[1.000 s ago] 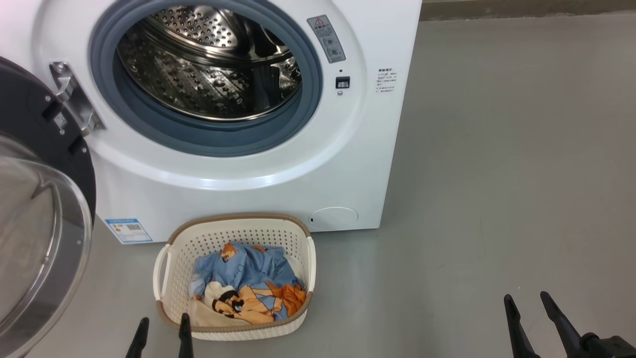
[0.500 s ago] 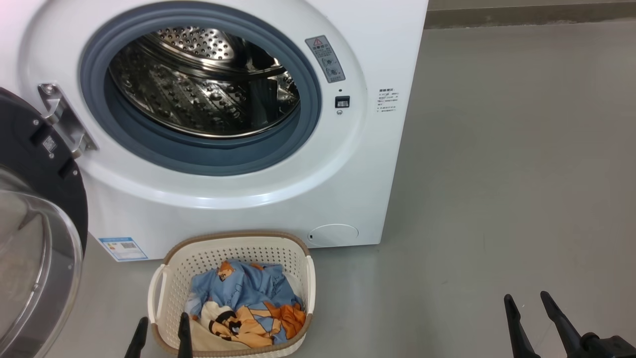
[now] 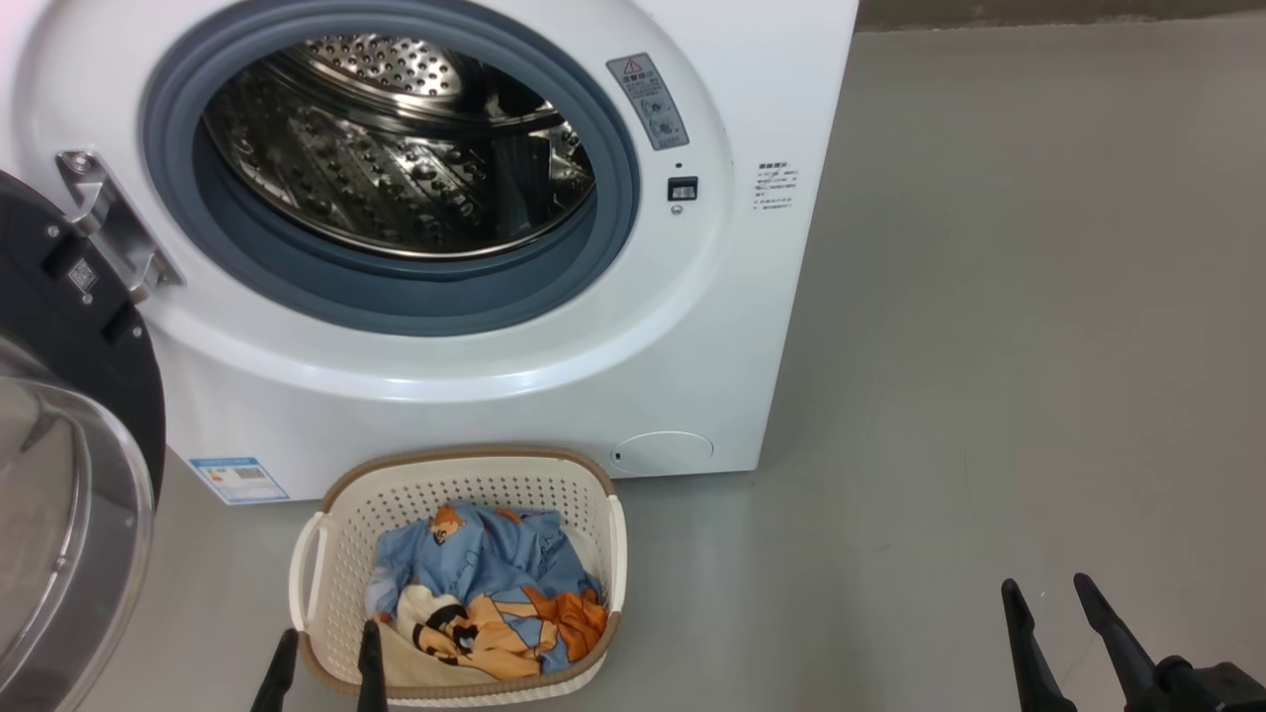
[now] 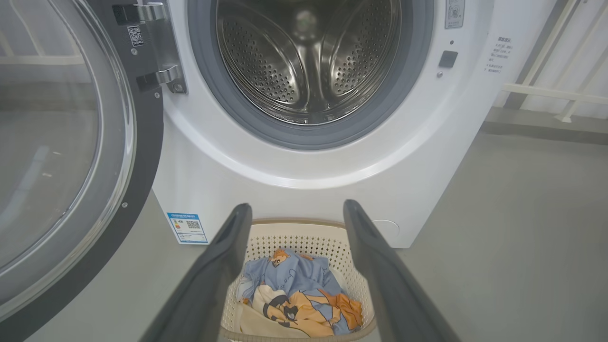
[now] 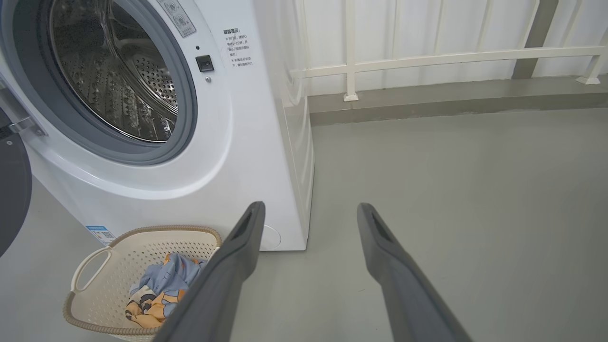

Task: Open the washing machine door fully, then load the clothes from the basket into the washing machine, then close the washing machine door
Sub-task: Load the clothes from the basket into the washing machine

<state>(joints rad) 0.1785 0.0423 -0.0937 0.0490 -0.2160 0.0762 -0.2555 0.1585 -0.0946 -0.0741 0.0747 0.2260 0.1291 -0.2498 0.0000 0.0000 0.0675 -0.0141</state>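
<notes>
The washing machine door (image 3: 69, 425) is swung out wide, standing off to the left of the basket (image 3: 465, 457). The washing machine (image 3: 475, 396) sits just behind the basket, its steel drum (image 3: 396, 148) showing nothing inside that we can see. So by our reckoning the opening is done. The clothes (image 3: 490, 593), that blue, orange and cream bundle, lie heaped inside the basket with none lifted out. That leaves the whole loading, and then the closing of the door.

Now the arms. The left gripper (image 3: 328, 633) hovers at the basket's near left corner. In the head view one finger looks to be outside the rim and the other just over it, both pointing across the basket toward the machine behind. In the left wrist view the bundle sits right between those two fingers, which are spread wide with nothing in them. We'd say it looks lined up for a reach down into the fabric.

The right gripper (image 3: 1045, 583) hangs well to the right of the basket over the grey floor (image 3: 989, 297), also spread wide and empty, fingers pointing forward. Neither one touches the clothes.
</notes>
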